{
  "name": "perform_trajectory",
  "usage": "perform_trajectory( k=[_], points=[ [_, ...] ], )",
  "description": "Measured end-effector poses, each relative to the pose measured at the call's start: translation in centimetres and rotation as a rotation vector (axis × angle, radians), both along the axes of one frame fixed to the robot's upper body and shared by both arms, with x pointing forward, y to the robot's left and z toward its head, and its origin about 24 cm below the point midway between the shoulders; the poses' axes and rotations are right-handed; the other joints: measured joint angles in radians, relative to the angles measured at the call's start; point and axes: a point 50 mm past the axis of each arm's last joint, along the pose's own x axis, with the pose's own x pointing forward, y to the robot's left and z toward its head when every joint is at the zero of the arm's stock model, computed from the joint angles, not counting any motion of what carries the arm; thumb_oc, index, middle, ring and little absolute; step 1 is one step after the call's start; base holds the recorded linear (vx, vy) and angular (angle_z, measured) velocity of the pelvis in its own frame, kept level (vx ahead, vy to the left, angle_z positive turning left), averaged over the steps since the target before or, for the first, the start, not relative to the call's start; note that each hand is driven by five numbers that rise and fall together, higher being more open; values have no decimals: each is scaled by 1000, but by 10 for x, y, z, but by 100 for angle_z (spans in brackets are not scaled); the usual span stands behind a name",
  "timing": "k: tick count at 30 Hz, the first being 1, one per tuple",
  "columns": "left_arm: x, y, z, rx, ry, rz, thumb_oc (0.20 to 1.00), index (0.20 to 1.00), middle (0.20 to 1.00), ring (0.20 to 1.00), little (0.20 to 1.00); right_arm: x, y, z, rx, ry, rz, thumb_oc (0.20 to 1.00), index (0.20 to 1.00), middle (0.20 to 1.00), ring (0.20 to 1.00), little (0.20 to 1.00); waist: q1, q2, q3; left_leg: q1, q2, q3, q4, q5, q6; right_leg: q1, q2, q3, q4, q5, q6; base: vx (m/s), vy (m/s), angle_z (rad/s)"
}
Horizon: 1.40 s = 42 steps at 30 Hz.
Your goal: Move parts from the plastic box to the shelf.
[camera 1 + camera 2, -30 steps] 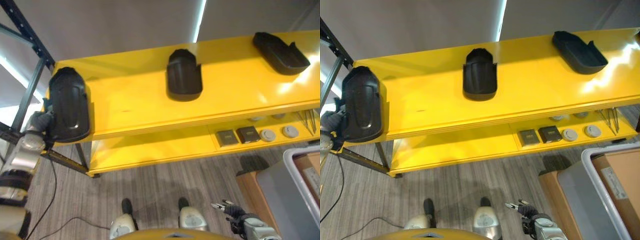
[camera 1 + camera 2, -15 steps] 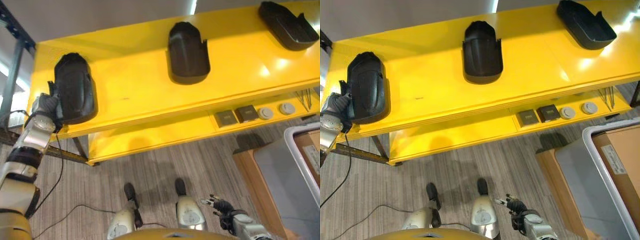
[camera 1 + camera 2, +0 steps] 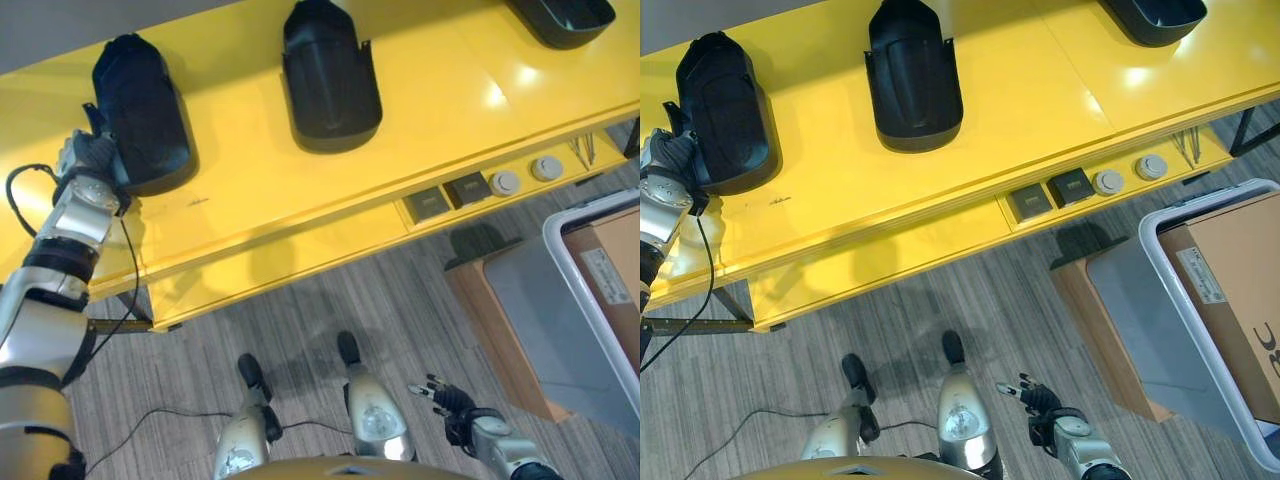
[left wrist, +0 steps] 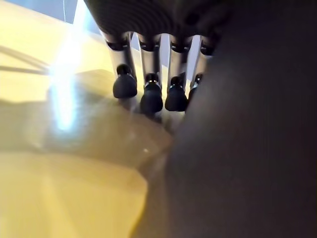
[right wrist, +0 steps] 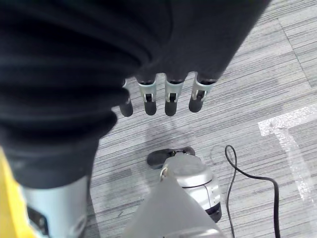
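Parts — three black moulded shells — lie on the yellow shelf (image 3: 250, 190): one part (image 3: 140, 110) near its left end, a second (image 3: 328, 75) mid-shelf, a third (image 3: 565, 15) cut off by the frame edge. Left hand (image 3: 92, 160) rests against the first part; its wrist view shows curled fingers (image 4: 151, 96) above the shelf surface, thumb hidden. Right hand (image 3: 450, 398) hangs low over the floor, fingers relaxed, holding nothing. Plastic box (image 3: 1200, 330) sits beside the shelf — contents partly cut off.
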Motion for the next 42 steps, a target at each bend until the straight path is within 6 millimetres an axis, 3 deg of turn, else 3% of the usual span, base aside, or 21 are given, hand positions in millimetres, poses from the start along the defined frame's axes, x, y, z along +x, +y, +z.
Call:
perform_trajectory(
  k=[11,13,17,20,27,30,34,42],
  points=[
    [-2,3,-9,-16,126,-4,200,200,200,200,200,3,2,2,3,-16,7,1000,1000,1000,1000,1000,18,5,3,27,-1,0,-1,-5,-3,32,-3,0,-11,1,2,31,4,0],
    [-8,5,-31,-48,234,-44,200,200,200,200,200,-2,2,0,1,10,7,1000,1000,1000,1000,1000,15,7,3,94,-7,0,-3,-20,-2,125,-10,-4,-63,13,0,64,4,3],
    [-15,9,-50,-85,323,-69,200,200,200,200,200,-1,4,1,9,11,7,1000,1000,1000,1000,1000,30,34,-14,126,-17,-2,-4,-37,-2,179,-23,-19,-94,18,6,85,-6,9],
    [-31,14,-82,-99,422,-84,200,200,200,200,200,-10,4,-3,-1,45,2,1000,1000,1000,1000,1000,28,32,-56,172,-25,-1,-8,-53,-4,249,-30,-29,-137,19,6,70,2,8],
    [-52,28,-112,-133,522,-52,200,200,200,200,200,-25,2,-10,-30,93,11,1000,1000,1000,1000,1000,27,13,-134,189,-31,0,-10,-58,0,266,-36,-29,-138,17,10,26,19,0],
    [-55,31,-115,-132,527,-34,200,200,200,200,200,-42,-2,-15,-39,144,-2,1000,1000,1000,1000,1000,21,13,-141,171,-32,2,-10,-61,3,246,-39,-23,-138,20,10,-29,50,-2],
    [-55,32,-116,-119,507,-17,200,200,200,200,200,-50,-5,-17,-48,165,-5,1000,1000,1000,1000,1000,10,12,-141,147,-33,2,-10,-50,7,220,-39,-16,-138,37,19,-25,26,-4],
    [-52,30,-113,-96,462,0,200,200,200,200,200,-42,-7,-13,-56,130,6,1000,1000,1000,1000,1000,-8,11,-133,122,-31,23,-9,-48,8,181,-39,3,-138,43,22,-17,11,-6]
  ],
)
